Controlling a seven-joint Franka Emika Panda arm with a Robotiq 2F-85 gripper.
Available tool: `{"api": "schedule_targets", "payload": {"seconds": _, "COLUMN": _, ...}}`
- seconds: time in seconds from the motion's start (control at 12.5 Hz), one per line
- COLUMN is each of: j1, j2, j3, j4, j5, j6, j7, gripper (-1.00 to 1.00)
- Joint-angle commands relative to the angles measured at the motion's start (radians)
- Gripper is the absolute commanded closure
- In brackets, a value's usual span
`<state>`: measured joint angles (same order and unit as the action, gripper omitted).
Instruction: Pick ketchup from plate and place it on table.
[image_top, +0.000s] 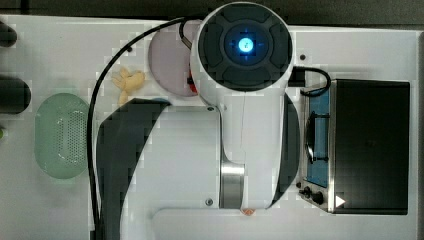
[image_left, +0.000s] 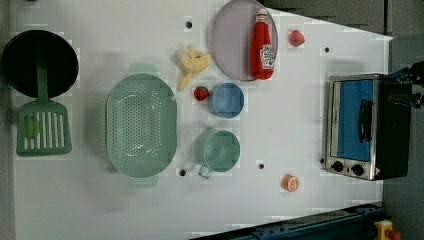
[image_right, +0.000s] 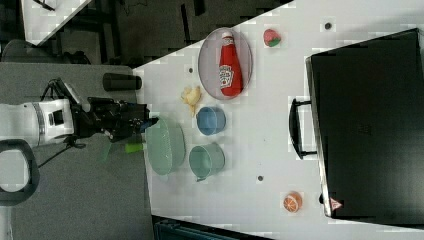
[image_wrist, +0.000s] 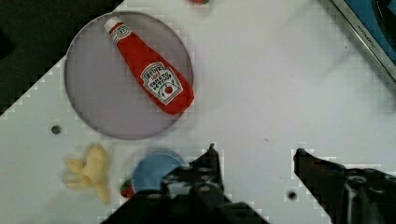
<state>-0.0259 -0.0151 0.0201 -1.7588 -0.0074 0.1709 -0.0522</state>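
while ketchup (image_wrist: 152, 70) lies apart, gripper (image_wrist: 254, 151) gapes empty.

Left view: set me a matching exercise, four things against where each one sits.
Things:
1. ketchup
2. strawberry
3. spatula
4. oven

Places:
A. at the left view's right edge of the table
B. lying on the plate
C. between the banana and the blue bowl
D. beside the black pan

Pairs: 1-B, 2-C, 3-D, 4-A
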Motion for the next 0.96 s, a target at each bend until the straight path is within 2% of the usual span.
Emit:
{"api": "schedule_targets", "payload": {"seconds": 0.08, "j1": -0.100, "j2": -0.153, "j3": 0.051, "j4": 0.009, "j5": 0.022, "j6": -0.208, "j7": 0.028, "gripper": -0.54}}
{"api": "schedule_targets", "payload": {"seconds": 0.24, "j1": -0.097, "j2": -0.145, "j3": 0.053, "j4": 0.009, "j5": 0.022, "j6": -0.204, "j7": 0.027, "gripper": -0.98}}
{"api": "schedule_targets", "payload": {"seconds": 0.64, "j1": -0.083, "j2": -0.055, "j3": 0.080, "j4": 0.009, "j5": 0.022, "j6": -0.166, "j7": -0.019, "gripper": -1.00}}
{"api": "schedule_targets", "payload": {"seconds": 0.96, "j1": -0.072, "j2": 0.058, "j3": 0.102, "j4": 0.009, "j5": 0.022, "j6": -0.056, "j7": -0.094, "gripper": -1.00}}
